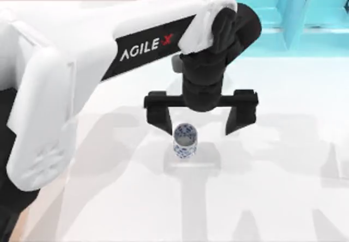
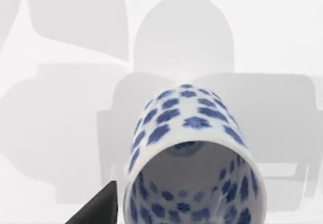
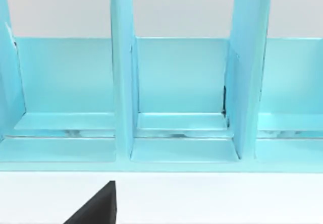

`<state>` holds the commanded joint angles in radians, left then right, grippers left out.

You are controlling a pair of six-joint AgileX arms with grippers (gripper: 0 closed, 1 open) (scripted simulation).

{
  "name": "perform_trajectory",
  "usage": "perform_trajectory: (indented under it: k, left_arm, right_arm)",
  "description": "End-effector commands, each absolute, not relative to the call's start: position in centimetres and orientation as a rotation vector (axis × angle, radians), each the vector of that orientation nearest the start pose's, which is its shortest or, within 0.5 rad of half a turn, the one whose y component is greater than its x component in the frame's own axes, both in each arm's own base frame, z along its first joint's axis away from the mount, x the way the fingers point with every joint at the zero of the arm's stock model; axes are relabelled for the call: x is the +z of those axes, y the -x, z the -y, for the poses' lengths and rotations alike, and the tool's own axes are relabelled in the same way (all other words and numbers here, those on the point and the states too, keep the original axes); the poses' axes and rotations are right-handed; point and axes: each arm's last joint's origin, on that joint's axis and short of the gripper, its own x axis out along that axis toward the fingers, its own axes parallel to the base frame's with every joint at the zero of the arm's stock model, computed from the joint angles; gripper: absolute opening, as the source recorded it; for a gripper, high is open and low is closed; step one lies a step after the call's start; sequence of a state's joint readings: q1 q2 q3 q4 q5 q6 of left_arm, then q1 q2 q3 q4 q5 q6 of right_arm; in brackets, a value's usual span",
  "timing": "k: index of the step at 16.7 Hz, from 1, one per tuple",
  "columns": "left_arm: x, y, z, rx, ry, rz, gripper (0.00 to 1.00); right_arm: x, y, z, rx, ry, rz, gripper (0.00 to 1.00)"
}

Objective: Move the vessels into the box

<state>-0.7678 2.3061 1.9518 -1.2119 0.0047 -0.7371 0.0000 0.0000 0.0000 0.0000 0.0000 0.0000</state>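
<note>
Directly below left end effector (image 1: 200,123): vase (image 1: 185,141)

Left gripper (image 1: 200,123) spread wide, downward.

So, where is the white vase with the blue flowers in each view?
Top view: the vase stands upright at the picture's centre, beside one finger of the open left hand.
Left wrist view: the vase's mouth is at the lower centre.
Right wrist view: this one faces the turquoise shelf unit.
Shared landmark: the white table.
</note>
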Motion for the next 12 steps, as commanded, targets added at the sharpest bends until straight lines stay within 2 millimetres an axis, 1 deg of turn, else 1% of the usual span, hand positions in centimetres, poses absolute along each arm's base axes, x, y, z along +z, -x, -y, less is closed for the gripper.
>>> perform_trajectory:
  k: [2,3,4,8,12]
  left_arm:
    - [14.7,-32.8,31.0,-0.016,-0.015,-1.571,1.0]
    - [14.1,-32.8,31.0,-0.016,-0.016,-1.572,1.0]
    - [13.8,-32.7,30.9,-0.016,-0.016,-1.572,1.0]
    - [13.8,-32.7,30.9,-0.016,-0.016,-1.572,1.0]
    - [13.8,-32.7,30.9,-0.016,-0.016,-1.572,0.7]
  right_arm:
    - [16.0,-10.6,0.1,0.0,0.0,0.0,1.0]
    - [16.0,-10.6,0.1,0.0,0.0,0.0,1.0]
    - [16.0,-10.6,0.1,0.0,0.0,0.0,1.0]
    - [16.0,-10.6,0.1,0.0,0.0,0.0,1.0]
    - [16.0,-10.6,0.1,0.0,0.0,0.0,1.0]
